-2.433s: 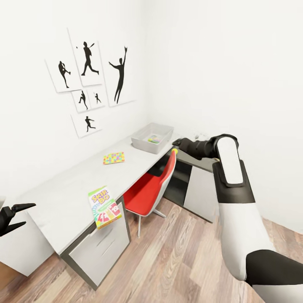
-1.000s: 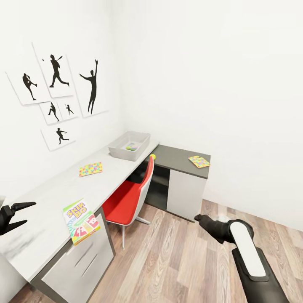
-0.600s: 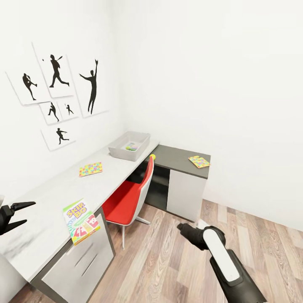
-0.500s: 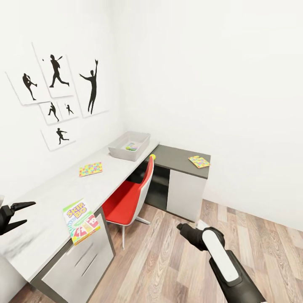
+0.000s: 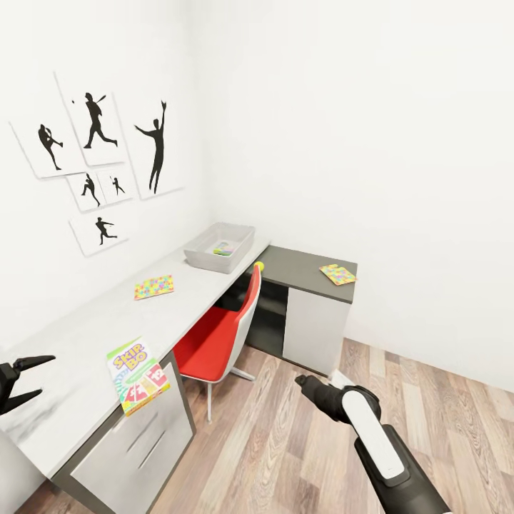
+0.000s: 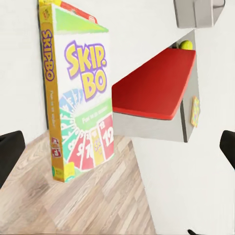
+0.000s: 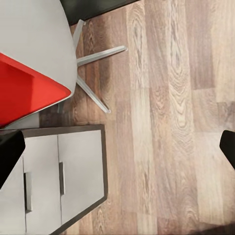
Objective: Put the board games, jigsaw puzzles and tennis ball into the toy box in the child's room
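left pincer (image 5: 25, 377) hangs over the near end of the tabletop (image 5: 93, 321), fingers apart, empty. right pincer (image 5: 301, 382) is low over the wood floor (image 5: 285, 442), fingers apart in its wrist view, empty. skip-bo box (image 5: 139, 373) overhangs the tabletop's front edge; a nudge could tip it off. toy box (image 5: 219, 247) sits far down the tabletop with something colourful inside. one jigsaw puzzle (image 5: 154, 287) lies mid-tabletop, another (image 5: 338, 273) on the dark cabinet (image 5: 303, 268). tennis ball (image 5: 259, 266) sits at the edge behind the red chair (image 5: 221, 332) and could roll off.

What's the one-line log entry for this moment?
left gripper: open, empty | right gripper: open, empty | SKIP-BO box: on table edge
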{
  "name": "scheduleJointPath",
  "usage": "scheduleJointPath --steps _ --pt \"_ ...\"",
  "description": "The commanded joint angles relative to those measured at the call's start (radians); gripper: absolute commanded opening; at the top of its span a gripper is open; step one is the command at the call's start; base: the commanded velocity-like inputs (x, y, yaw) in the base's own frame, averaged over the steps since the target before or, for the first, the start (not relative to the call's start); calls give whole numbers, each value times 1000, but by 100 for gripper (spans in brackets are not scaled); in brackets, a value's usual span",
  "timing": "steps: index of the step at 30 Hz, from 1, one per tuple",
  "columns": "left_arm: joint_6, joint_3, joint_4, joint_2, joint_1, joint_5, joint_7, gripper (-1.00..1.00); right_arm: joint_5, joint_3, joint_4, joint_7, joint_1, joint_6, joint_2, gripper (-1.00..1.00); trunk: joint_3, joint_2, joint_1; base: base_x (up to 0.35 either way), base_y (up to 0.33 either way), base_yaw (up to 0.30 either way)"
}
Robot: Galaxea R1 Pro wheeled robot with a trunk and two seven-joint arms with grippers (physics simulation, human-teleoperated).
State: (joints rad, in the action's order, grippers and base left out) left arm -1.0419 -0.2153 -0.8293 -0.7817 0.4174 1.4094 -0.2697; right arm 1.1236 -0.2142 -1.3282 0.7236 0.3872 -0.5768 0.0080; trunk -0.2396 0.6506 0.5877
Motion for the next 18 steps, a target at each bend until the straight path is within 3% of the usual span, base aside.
scheduleJointPath --steps 1,8,15,18 --pt "-5 -2 10 1 1 -5 -10 100 7 0 -1 8 1 -2 1 100 -2 1 0 0 0 0" --pt "-5 -4 46 -5 1 12 -19 100 6 -1 -1 8 1 -2 5 100 -2 1 0 -20 0 0" --pt "-5 -9 51 -2 1 18 -28 100 5 -6 -2 8 1 -2 5 100 -2 1 0 -234 0 0" --pt "-5 -10 51 -1 1 20 -29 100 -2 -29 -1 8 1 -2 6 100 -2 1 0 -106 0 0"
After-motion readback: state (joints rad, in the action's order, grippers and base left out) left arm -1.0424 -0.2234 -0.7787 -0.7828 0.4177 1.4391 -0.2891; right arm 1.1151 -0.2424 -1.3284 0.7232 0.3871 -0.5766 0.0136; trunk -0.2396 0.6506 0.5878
